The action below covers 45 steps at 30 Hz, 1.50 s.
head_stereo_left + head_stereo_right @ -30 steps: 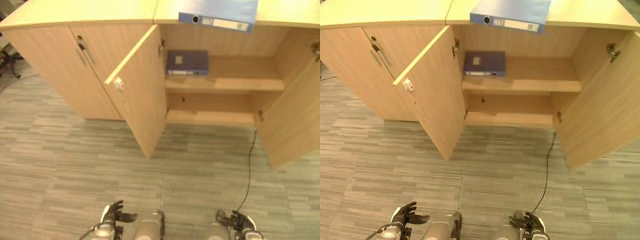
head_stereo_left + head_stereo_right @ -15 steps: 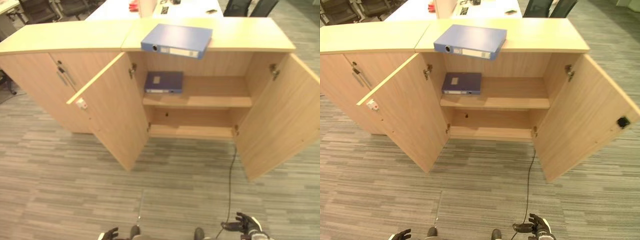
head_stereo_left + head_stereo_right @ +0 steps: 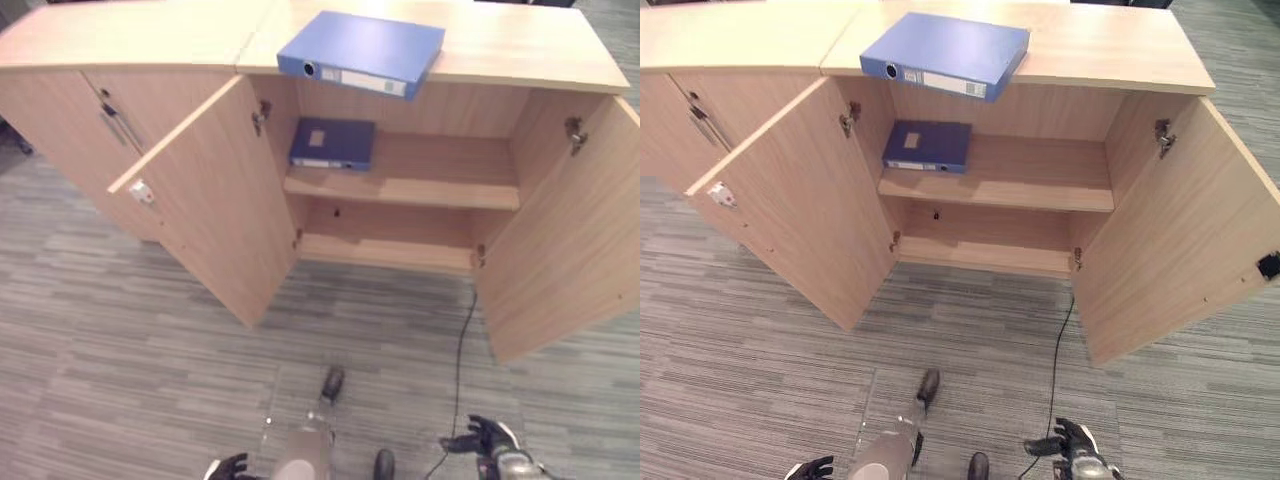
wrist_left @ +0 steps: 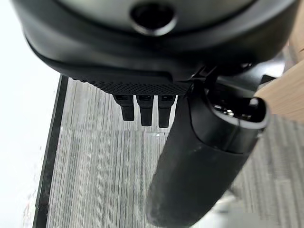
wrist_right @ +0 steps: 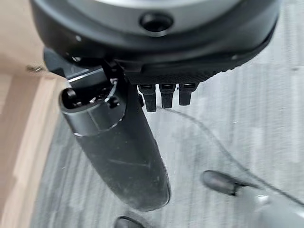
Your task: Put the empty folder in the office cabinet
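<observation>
- Right, the right hand [image 3: 1072, 462] hangs low over the grey carpet [image 3: 760, 340], well short of the cabinet, fingers loosely spread and holding nothing.
- In its own wrist view the right hand [image 5: 161, 97] shows a straight thumb and relaxed fingers, empty, with carpet beyond.
- The left hand [image 3: 810, 467] peeks in at the bottom edge, also low and away from the furniture; in the left wrist view [image 4: 145, 111] its fingers hang loose with nothing in them.
- Ahead, the office cabinet [image 3: 1090, 45] stands with both doors swung wide: the left door [image 3: 800, 205] and the right door [image 3: 1185, 230].
- The blue folder [image 3: 945, 52] lies flat on the cabinet top, its spine facing forward and overhanging the front edge a little; the spine carries a round finger hole and a white label strip, the print too small to read.
- Inside, a darker blue box file [image 3: 928, 145] lies flat at the left end of the upper shelf [image 3: 1040, 190], a pale label on its face, unreadable.
- The lower shelf [image 3: 990, 255] sits beneath.
</observation>
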Tool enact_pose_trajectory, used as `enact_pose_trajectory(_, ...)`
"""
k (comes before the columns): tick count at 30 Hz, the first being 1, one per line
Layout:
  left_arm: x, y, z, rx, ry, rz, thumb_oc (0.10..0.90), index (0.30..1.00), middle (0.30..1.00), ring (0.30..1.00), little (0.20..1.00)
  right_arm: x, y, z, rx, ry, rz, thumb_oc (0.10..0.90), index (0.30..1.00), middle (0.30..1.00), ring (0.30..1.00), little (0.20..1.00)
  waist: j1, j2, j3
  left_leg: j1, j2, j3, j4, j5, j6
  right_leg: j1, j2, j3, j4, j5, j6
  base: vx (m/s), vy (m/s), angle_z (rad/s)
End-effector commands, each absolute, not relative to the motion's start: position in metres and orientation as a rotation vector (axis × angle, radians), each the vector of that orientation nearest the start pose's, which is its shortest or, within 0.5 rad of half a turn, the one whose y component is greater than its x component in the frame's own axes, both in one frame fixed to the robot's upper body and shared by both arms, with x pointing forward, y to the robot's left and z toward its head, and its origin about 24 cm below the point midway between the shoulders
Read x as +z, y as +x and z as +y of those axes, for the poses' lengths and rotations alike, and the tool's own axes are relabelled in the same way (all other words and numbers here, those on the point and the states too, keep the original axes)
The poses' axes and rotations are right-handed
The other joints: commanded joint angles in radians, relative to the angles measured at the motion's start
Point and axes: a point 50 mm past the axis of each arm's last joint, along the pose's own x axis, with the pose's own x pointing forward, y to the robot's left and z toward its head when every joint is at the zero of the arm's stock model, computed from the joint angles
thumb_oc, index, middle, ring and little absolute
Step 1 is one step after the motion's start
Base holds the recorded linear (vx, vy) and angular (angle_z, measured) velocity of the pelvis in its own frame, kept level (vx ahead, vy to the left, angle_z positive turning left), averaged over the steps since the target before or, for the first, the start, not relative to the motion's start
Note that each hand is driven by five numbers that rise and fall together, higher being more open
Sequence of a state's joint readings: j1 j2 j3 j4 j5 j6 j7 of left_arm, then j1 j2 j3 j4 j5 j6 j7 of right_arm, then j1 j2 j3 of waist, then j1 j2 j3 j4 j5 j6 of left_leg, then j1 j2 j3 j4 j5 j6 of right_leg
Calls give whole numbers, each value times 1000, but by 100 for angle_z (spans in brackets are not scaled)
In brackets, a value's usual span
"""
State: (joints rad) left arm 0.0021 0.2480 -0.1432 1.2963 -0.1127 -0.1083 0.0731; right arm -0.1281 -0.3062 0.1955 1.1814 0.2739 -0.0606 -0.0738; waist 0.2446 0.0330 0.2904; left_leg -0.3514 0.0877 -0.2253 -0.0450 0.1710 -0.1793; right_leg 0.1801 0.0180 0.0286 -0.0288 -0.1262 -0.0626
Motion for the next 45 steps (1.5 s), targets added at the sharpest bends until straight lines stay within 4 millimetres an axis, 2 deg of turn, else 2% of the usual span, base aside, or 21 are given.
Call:
enact_pose_trajectory(1, -153, 77, 267, 211, 314, 1155, 800, 900, 900, 900, 900, -121, 169, -262, -176, -278, 887, 800, 900, 900, 900, 900, 50, -31, -25, -121, 35, -17, 39, 24, 58, 117, -78, 122, 162, -216, 105, 299, 197, -73)
enact_pose_trajectory(5, -156, 57, 272, 209, 349, 1225, 800, 900, 900, 900, 900, -125, 167, -253, -132, -279, 898, 800, 900, 900, 900, 900, 90, -51, -55, -110, 96, -26, 50, 61, 39, 195, -144, 180, 137, -236, 147, 400, 351, -90)
enact_pose_trajectory(9, -154, 58, 278, 203, 386, 1226, 800, 900, 900, 900, 900, -131, 158, -250, -135, -282, 928, 800, 900, 900, 900, 900, 106, -81, -85, -147, 82, 8, 161, 88, 26, 210, -226, 149, 140, -176, 201, 300, 325, -29)
enact_pose_trajectory(10, -152, 61, 279, 203, 393, 1213, 800, 900, 900, 900, 900, -132, 156, -249, -140, -275, 937, 800, 900, 900, 900, 900, 107, -90, -97, -138, 76, 19, 179, 97, 24, 191, -241, 144, 153, -119, 222, 284, 243, -16)
enact_pose_trajectory(11, -148, 68, 286, 199, 422, 1188, 800, 900, 900, 900, 900, -135, 151, -249, -170, -252, 953, 800, 900, 900, 900, 900, 109, -119, -115, -128, 56, 40, 179, 77, 38, 139, -269, 112, 230, 62, 257, 353, 304, 0)
enact_pose_trajectory(12, -145, 75, 290, 203, 428, 1167, 800, 900, 900, 900, 900, -136, 151, -246, -180, -232, 957, 800, 900, 900, 900, 900, 101, -123, -112, -97, 49, 50, 168, 60, 51, 99, -279, 75, 304, 138, 263, 314, 319, 8)
enact_pose_trajectory(13, -143, 80, 293, 213, 428, 1150, 800, 900, 900, 900, 900, -136, 151, -247, -189, -225, 958, 800, 900, 900, 900, 900, 96, -105, -109, -63, 56, 59, 156, 45, 70, 46, -284, 48, 382, 210, 260, 107, 156, 14)
enact_pose_trajectory(14, -143, 80, 293, 214, 427, 1150, 800, 900, 900, 900, 900, -136, 151, -247, -189, -225, 958, 800, 900, 900, 900, 900, 96, -106, -108, -62, 55, 60, 156, 45, 70, 43, -285, 50, 388, 207, 260, 176, 311, 21)
enact_pose_trajectory(15, -137, 93, 299, 218, 445, 1108, 800, 900, 900, 900, 900, -136, 151, -246, -189, -223, 955, 800, 900, 900, 900, 900, 70, -80, -93, 2, 54, 79, 130, 13, 106, -14, -308, -46, 530, 271, 253, 230, 336, 14)
enact_pose_trajectory(16, -136, 96, 299, 210, 456, 1103, 800, 900, 900, 900, 900, -136, 150, -246, -192, -220, 955, 800, 900, 900, 900, 900, 58, -62, -90, 27, 57, 83, 117, 0, 119, -47, -289, -67, 582, 264, 252, 462, 571, 8)
enact_pose_trajectory(17, -132, 113, 298, 218, 451, 1052, 800, 900, 900, 900, 900, -136, 151, -244, -207, -199, 940, 800, 900, 900, 900, 900, 1, -33, -73, 103, 26, 81, 85, -29, 143, -168, -210, -91, 678, 149, 227, 422, 409, 13)
enact_pose_trajectory(18, -130, 120, 297, 226, 442, 1032, 800, 900, 900, 900, 900, -136, 151, -244, -214, -188, 937, 800, 900, 900, 900, 900, -21, -27, -63, 132, 10, 77, 77, -36, 145, -207, -192, -121, 668, 117, 231, 430, 316, 49)
enact_pose_trajectory(20, -126, 130, 297, 248, 427, 997, 800, 900, 900, 900, 900, -135, 152, -243, -229, -166, 928, 800, 900, 900, 900, 900, -52, -28, -44, 202, 3, 85, 49, -66, 128, -222, -229, -268, 436, 42, 218, 380, 7, 92)
enact_pose_trajectory(22, -126, 138, 291, 228, 424, 974, 800, 900, 900, 900, 900, -135, 153, -243, -238, -158, 923, 800, 900, 900, 900, 900, -84, -34, -46, 231, -19, 72, 41, -93, 117, -240, -230, -234, 248, 62, 226, 325, -76, 70)
enact_pose_trajectory(24, -128, 140, 283, 198, 424, 966, 800, 900, 900, 900, 900, -137, 144, -246, -241, -160, 942, 800, 900, 900, 900, 900, -99, -40, -59, 226, -41, 63, 62, -102, 115, -220, -227, -174, 227, 69, 226, 157, -81, 76)
enact_pose_trajectory(27, -132, 134, 279, 186, 414, 978, 800, 900, 900, 900, 900, -137, 140, -247, -237, -160, 947, 800, 900, 900, 900, 900, -93, -28, -90, 203, -7, 64, 85, -110, 82, -142, -310, -151, 254, 113, 238, 26, -254, 89)
enact_pose_trajectory(31, -132, 131, 280, 200, 406, 978, 800, 900, 900, 900, 900, -138, 138, -247, -232, -155, 949, 800, 900, 900, 900, 900, -97, -39, -107, 192, -13, 48, 97, -112, 66, -123, -307, -82, 222, 116, 246, 31, -210, -8)
enact_pose_trajectory(33, -133, 125, 283, 229, 388, 995, 800, 900, 900, 900, 900, -137, 140, -245, -198, -174, 947, 800, 900, 900, 900, 900, -92, -42, -115, 194, 28, 55, 117, -108, 28, -76, -280, -64, 147, 60, 252, 21, -391, 5)
enact_pose_trajectory(38, -137, 115, 281, 245, 365, 1019, 800, 900, 900, 900, 900, -132, 147, -245, -154, -209, 908, 800, 900, 900, 900, 900, -90, -18, -108, 211, 104, 47, 106, -57, -17, -33, -227, -105, 97, 4, 226, -27, -265, -6)
enact_pose_trajectory(44, -146, 102, 266, 236, 306, 1060, 800, 900, 900, 900, 900, -125, 148, -259, -149, -269, 883, 800, 900, 900, 900, 900, -103, 27, -79, 206, 187, 49, 64, 101, -54, 57, -142, -149, -23, -5, 183, -67, -254, -8)
enact_pose_trajectory(45, -147, 104, 261, 217, 306, 1058, 800, 900, 900, 900, 900, -122, 151, -266, -165, -289, 879, 800, 900, 900, 900, 900, -120, 24, -62, 182, 190, 120, 80, 114, -34, 50, -146, -166, -30, 9, 173, -214, -177, 24)
